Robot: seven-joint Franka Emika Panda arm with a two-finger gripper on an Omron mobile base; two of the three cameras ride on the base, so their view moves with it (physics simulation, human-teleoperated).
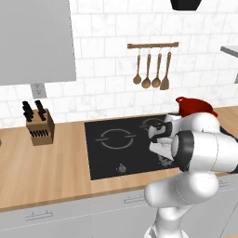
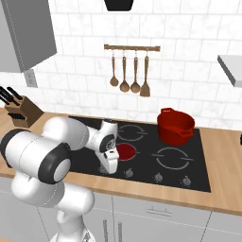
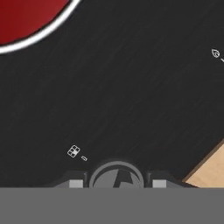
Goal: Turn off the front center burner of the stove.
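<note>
At the front edge of the glossy black glass stove point(image 2: 189, 163), my gripper point(image 3: 117, 181) pointed down with a round dark knob point(image 3: 116, 176) between its fingertips, which flanked it closely; whether they pinched it, I could not tell. The right base view showed the solid red front center burner point(image 2: 125, 151) glowing just beyond my hand; in the left base view my arm covered it. The light wooden counter point(image 3: 209, 171) bordered the knobs. A red pot point(image 2: 175, 125) stood well apart.
</note>
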